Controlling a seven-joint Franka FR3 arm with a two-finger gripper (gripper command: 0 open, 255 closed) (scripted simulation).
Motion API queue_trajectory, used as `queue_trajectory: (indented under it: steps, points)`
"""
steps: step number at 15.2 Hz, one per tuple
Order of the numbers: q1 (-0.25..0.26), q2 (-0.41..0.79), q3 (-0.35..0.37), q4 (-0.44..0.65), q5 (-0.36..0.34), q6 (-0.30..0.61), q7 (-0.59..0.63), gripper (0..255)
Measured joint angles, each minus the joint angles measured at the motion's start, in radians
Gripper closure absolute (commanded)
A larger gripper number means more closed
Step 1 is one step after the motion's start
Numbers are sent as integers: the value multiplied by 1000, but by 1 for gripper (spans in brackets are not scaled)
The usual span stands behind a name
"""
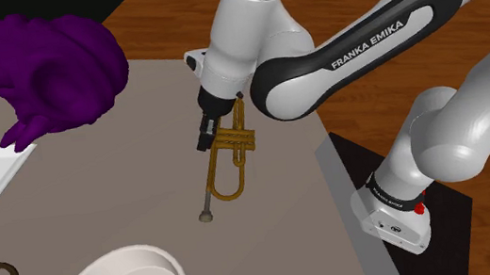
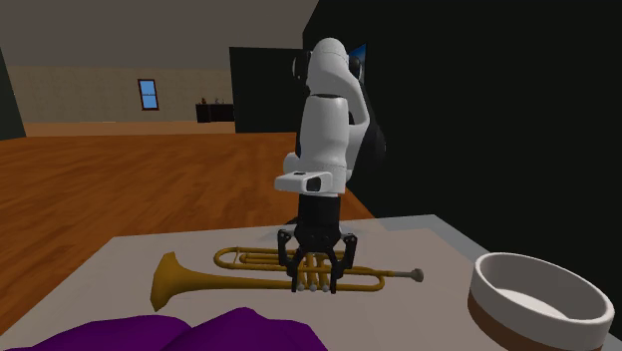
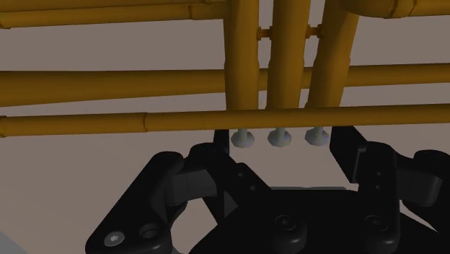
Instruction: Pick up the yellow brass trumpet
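As seen from the shoulder view, the trumpet (image 1: 233, 145) lies flat on the grey table (image 1: 126, 193), near the middle of the surface. Its grey mouthpiece end points toward that view's lower left, and its far end passes under the arm.

Finding 1, task object: the trumpet (image 2: 174, 281) is golden yellow with a metallic look. In the second exterior view it lies lengthwise across the table (image 2: 130, 257), bell toward that view's left and mouthpiece toward its right.

Finding 2, gripper: the gripper (image 2: 317, 284) points straight down over the valve section. In the shoulder view the gripper (image 1: 204, 141) sits at the side of the tubing nearer that view's left.

Finding 3, fingers: in the wrist view the gripper (image 3: 280, 153) has its fingers (image 3: 198, 180) spread, one on each side of the three pale valve caps. A gap shows between each finger and the caps, so the trumpet (image 3: 144, 79) is flanked, not clasped. The table (image 3: 108, 43) shows between the tubes.

Finding 4, surroundings: a purple object (image 1: 55, 68) rests toward the shoulder view's upper left, well apart from the trumpet. A white bowl (image 1: 157, 257) stands near that view's lower edge. In the second exterior view the purple object (image 2: 239, 334) lies in the foreground and the bowl (image 2: 486, 291) stands at the right.
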Motion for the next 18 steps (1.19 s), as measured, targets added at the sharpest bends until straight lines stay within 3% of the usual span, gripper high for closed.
queue_trajectory:
  steps: [5, 18]
  points:
    - [3, -14, -5, 6, 8, -21, -8, 255]
    - [16, -101, -35, 108, 39, -208, -40, 255]
